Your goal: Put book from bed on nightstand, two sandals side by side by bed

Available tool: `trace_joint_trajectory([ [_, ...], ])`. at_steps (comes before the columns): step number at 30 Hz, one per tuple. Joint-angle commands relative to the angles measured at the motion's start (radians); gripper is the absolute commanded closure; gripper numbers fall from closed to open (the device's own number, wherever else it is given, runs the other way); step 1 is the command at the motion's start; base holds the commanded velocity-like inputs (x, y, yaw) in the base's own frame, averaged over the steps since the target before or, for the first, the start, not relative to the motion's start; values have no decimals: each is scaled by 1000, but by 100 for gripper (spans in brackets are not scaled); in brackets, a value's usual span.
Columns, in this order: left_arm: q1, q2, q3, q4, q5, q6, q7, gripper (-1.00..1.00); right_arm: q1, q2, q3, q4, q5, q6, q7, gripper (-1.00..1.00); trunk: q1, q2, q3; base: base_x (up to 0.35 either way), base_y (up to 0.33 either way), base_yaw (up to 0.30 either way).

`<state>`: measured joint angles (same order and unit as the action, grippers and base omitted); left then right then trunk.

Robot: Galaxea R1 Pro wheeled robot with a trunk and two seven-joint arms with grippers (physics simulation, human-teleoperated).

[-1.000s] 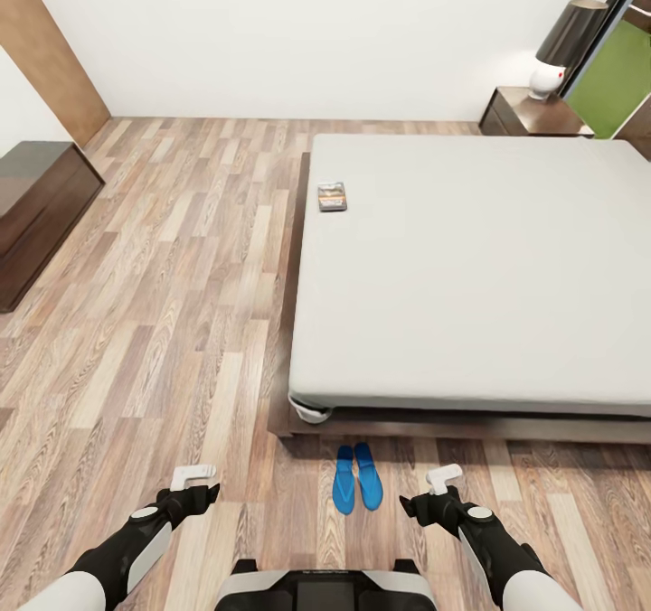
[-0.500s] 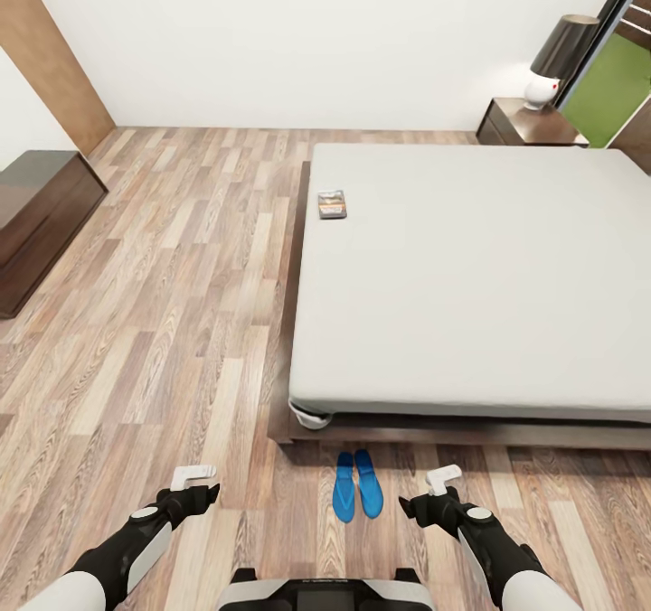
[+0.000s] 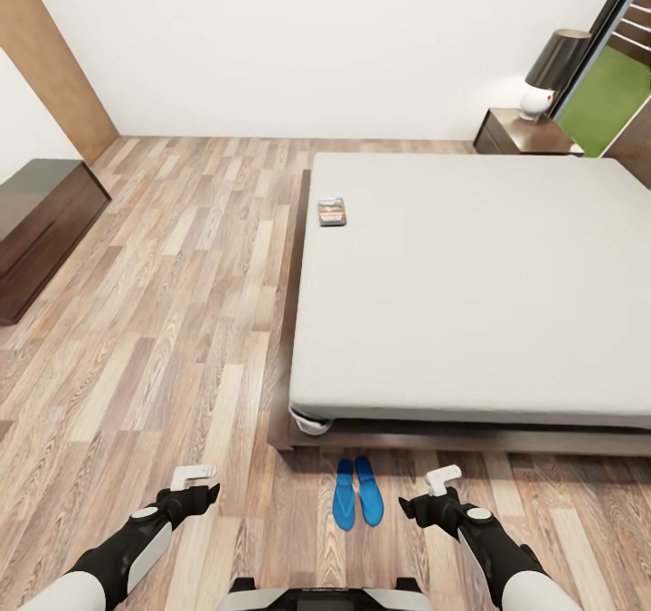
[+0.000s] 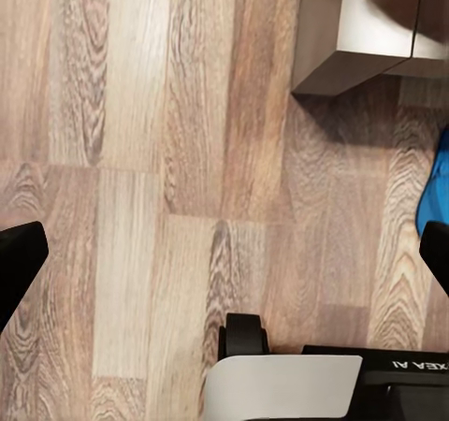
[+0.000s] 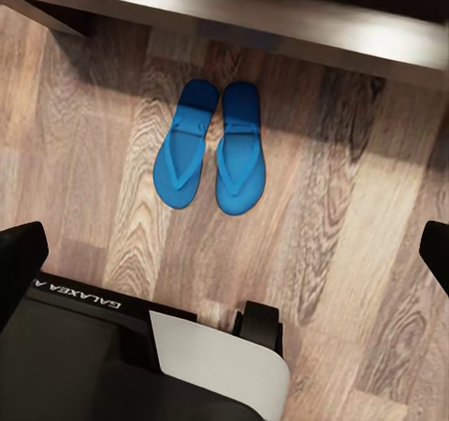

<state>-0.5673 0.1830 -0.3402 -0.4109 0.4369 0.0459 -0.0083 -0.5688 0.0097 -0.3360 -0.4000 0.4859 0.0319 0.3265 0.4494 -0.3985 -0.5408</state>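
While the robot's view has drifted slightly over the past second, the book point(image 3: 332, 211) has stayed put, lying flat on the bed point(image 3: 470, 295) near its left edge, toward the far end. Only the camera moved: the whole scene shifted together, which suggests the robot is backing away or tilting its head. The two sandals point(image 3: 356, 493) lie side by side on the wooden floor point(image 3: 163, 322), just beside the foot of the bed, so that part looks done. Moving the book remains. The nightstand point(image 3: 523, 134) with its lamp point(image 3: 548, 76) stands at the far right corner, well apart from the book. Both arms hang low and empty: the left claw point(image 3: 196, 483) and right claw point(image 3: 434, 489) each have fingers spread, gripping nothing.
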Motion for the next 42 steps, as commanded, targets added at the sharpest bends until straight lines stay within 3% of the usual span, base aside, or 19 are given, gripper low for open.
trace_joint_trajectory([
  [1,0,1,-4,-2,8,5,-1,-100,0,1,-8,-2,7,3,8,-100,1,-1,0,0,0,0],
  [42,0,1,-4,-2,8,0,0,-100,0,0,-12,1,4,3,8,-100,1,-1,68,0,0,0],
])
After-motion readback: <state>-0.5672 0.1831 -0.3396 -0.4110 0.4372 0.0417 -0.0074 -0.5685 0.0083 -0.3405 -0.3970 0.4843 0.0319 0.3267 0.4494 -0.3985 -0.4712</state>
